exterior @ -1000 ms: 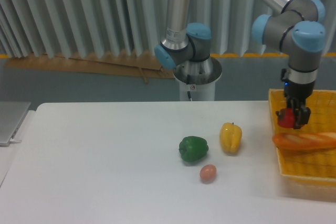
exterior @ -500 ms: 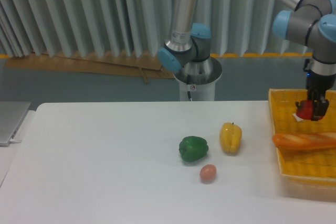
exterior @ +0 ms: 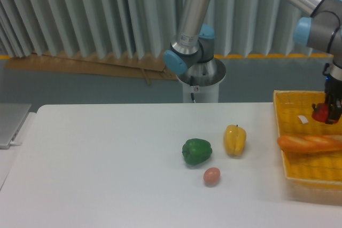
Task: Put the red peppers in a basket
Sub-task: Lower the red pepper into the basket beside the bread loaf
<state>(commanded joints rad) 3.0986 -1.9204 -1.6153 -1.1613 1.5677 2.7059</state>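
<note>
We see a wide, smooth white table (exterior: pixel 107 169) filling the lower half of the view, with a ribbed grey curtain (exterior: pixel 80 14) behind it. The arm (exterior: pixel 195 20) is next in size: glossy silver tubes joined by rounded blue caps, rising from a base at 12 o'clock and reaching over to 3 o'clock. At 3 o'clock sits the basket (exterior: pixel 299 132), rectangular, yellow, coarsely woven, with low sides and a small white tag on its floor. A long, golden-brown loaf (exterior: pixel 310 142) lies across the basket, its end resting over the left rim.

Near the table's centre stand three rounded things: a yellow pepper (exterior: pixel 234 139), tall and lobed, a green pepper (exterior: pixel 196 151) squat and shiny just to its 8 o'clock, and a small tan egg (exterior: pixel 211 176) at 6 o'clock of both, apart from them.

The gripper (exterior: pixel 332 111) is dark and narrow, pointing down over the basket at the frame's right edge. Its fingers are clamped on the red pepper (exterior: pixel 320 112), small and glossy, which hangs above the basket floor just at 12 o'clock of the loaf, beside the tag.
</note>
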